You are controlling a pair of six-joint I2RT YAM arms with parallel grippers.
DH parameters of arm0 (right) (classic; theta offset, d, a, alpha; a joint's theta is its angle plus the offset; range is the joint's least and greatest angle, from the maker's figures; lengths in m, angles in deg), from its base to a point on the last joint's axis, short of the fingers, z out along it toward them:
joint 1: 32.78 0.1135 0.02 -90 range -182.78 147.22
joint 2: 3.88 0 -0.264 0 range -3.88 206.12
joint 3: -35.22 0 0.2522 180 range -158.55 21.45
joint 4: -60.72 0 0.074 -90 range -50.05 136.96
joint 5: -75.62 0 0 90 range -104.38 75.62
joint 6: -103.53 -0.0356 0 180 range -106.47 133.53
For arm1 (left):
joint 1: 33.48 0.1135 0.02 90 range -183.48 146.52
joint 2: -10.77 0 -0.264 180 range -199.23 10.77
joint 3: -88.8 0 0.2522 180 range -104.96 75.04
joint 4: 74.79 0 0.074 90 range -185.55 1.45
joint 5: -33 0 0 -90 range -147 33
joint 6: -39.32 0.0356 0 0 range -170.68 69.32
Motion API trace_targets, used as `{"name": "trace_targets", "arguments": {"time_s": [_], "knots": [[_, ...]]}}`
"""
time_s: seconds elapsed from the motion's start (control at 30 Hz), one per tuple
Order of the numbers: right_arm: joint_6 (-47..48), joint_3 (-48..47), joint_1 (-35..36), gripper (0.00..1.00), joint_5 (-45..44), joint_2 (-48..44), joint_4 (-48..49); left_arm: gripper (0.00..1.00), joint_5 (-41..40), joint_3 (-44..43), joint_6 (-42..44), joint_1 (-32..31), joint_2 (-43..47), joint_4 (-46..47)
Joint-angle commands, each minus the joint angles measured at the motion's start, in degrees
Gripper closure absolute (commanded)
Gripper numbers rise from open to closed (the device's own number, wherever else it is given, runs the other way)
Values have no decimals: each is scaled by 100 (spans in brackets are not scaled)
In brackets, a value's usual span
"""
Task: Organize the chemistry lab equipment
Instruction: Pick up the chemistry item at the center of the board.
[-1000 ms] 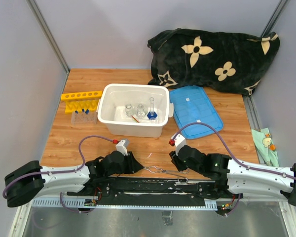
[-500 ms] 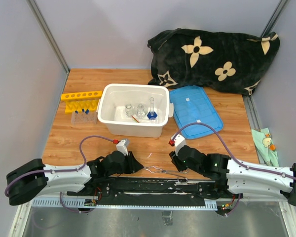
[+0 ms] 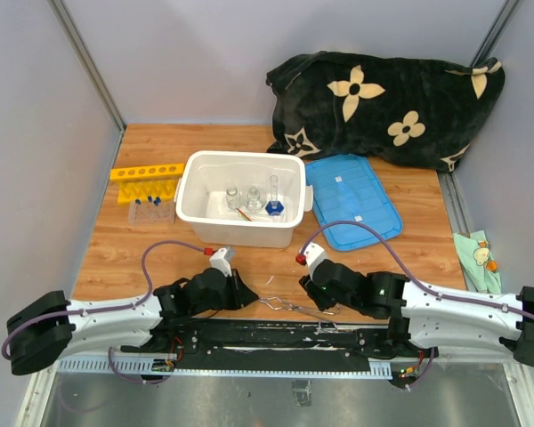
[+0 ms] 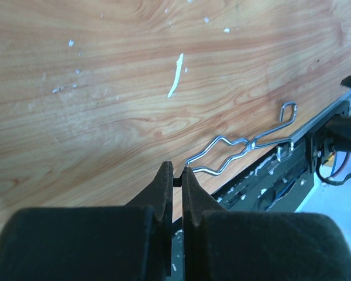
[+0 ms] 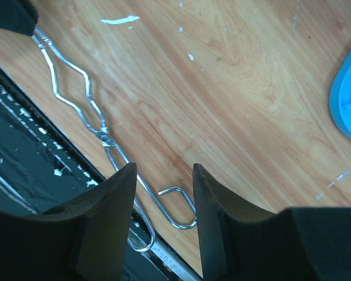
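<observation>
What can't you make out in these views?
Left wrist: whether the left end effector pinches the metal tongs tip; its fingers cover it.
Top: glassware in the white tub, too small to identify.
Top: blue-capped test tubes, too small to count.
Right wrist: tongs' handle loop, partly behind the right end effector.

Centre frame, top view: white tub [image 3: 240,235] on wooden table [image 3: 133,258]. Blue lid [image 3: 351,200] lies flat just right of the tub, touching its right rim. Black cloth with cream flowers [image 3: 387,107] bunched upper right. Small green patterned cloth [image 3: 478,258] at right edge, off the wood. White streak [image 4: 175,76] on the wood in the left wrist view.
</observation>
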Motion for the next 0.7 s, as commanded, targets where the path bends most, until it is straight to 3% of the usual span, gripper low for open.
{"name": "trace_targets", "arguments": {"time_s": [0.0, 0.2, 0.67], "knots": [[393, -475, 369, 54, -126, 231, -427, 100, -458, -507, 343, 16, 404, -1396], [940, -412, 916, 52, -481, 320, -100, 100, -521, -883, 440, 36, 552, -2078], [1679, 451, 1008, 51, -79, 499, 1838, 100, -555, -1291, 491, 35, 827, -2750]]}}
